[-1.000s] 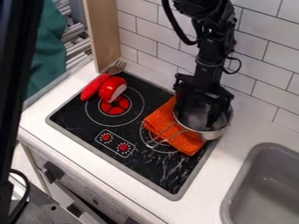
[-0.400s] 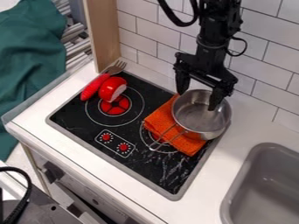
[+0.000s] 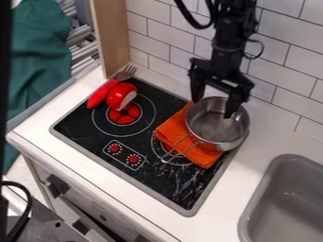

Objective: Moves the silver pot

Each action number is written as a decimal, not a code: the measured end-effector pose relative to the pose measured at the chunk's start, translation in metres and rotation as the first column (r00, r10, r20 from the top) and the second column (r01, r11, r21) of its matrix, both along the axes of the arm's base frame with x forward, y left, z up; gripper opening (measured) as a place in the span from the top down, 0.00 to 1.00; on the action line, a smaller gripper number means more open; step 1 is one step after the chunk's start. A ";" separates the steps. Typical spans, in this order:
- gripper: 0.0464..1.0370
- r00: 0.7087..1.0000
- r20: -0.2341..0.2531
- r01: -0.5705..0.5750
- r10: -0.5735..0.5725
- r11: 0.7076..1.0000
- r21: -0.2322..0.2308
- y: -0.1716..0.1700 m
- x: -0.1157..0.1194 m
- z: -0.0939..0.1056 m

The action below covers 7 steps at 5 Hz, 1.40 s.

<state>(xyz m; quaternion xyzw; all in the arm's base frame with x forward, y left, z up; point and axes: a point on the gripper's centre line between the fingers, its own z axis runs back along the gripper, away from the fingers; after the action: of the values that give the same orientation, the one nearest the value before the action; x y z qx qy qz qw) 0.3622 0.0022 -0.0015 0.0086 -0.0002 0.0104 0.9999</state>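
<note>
Gripper (image 3: 215,99): risen; fingers (image 3: 197,89) spread wide, holding nothing.
Pot (image 3: 213,128): unshifted on cloth (image 3: 173,129); likely set down, or awaiting grip.

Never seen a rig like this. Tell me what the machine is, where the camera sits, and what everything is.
The black machine is a robot arm. Its two-fingered gripper works like a hand; here its fingers are spread at the silver pot, holding nothing that I can see. A fixed camera looks down at a slant.

The pot sits upright, partly over an orange cloth on the black cooktop. Near the cooktop's far left corner lie a red, pale-faced object and a red-handled fork. At right is a grey sink.
</note>
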 end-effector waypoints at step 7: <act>0.99 1.000 -0.026 -0.008 0.008 1.000 -0.013 0.010 0.013 -0.017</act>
<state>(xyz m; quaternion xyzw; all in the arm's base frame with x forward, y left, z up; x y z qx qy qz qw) 0.3753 0.0123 -0.0184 0.0023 0.0131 0.0143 0.9998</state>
